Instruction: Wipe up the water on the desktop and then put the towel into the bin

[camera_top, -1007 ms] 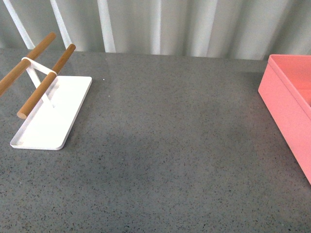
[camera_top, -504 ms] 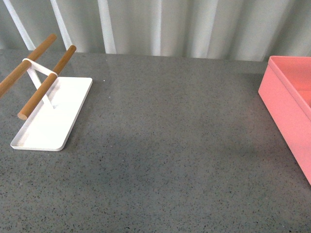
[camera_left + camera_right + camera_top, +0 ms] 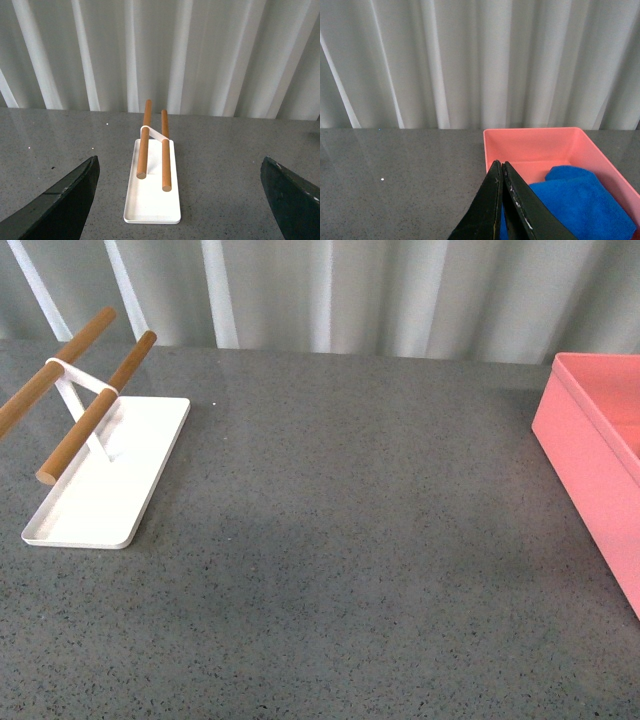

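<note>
Black fingers of the right gripper (image 3: 502, 200) are pressed together with nothing between them, raised just before the bin (image 3: 520, 137). Blue towel (image 3: 580, 202) lies inside that salmon-pink box, bunched against its near end. Over on the other side, the left gripper (image 3: 182, 200) is spread wide and holds nothing, above the speckled grey desktop (image 3: 350, 540). Ahead of it sits a white tray (image 3: 152, 205) carrying two wooden bars (image 3: 143, 140). Farthest back, a pale pleated curtain (image 3: 400, 290).
</note>
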Robot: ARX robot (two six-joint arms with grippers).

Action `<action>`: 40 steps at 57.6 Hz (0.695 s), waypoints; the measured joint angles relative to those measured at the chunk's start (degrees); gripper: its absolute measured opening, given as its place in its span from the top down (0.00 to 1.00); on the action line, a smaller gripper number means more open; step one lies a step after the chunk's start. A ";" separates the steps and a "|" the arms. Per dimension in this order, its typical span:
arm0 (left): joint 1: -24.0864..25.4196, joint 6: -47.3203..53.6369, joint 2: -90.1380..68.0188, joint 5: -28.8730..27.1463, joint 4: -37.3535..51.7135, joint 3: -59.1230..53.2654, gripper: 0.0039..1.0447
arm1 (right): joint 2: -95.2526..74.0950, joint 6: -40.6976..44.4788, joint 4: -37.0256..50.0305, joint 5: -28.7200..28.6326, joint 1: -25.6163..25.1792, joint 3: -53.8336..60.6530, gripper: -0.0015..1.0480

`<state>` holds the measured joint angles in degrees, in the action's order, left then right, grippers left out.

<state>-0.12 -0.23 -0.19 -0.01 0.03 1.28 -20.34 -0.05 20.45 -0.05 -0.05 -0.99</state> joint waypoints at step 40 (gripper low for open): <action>0.00 0.00 0.00 0.00 0.00 0.00 0.06 | 17.64 0.00 -19.56 0.00 0.00 0.00 0.97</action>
<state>-0.12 -0.23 -0.19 -0.01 0.03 1.28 -2.70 -0.05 0.89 -0.05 -0.05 -0.99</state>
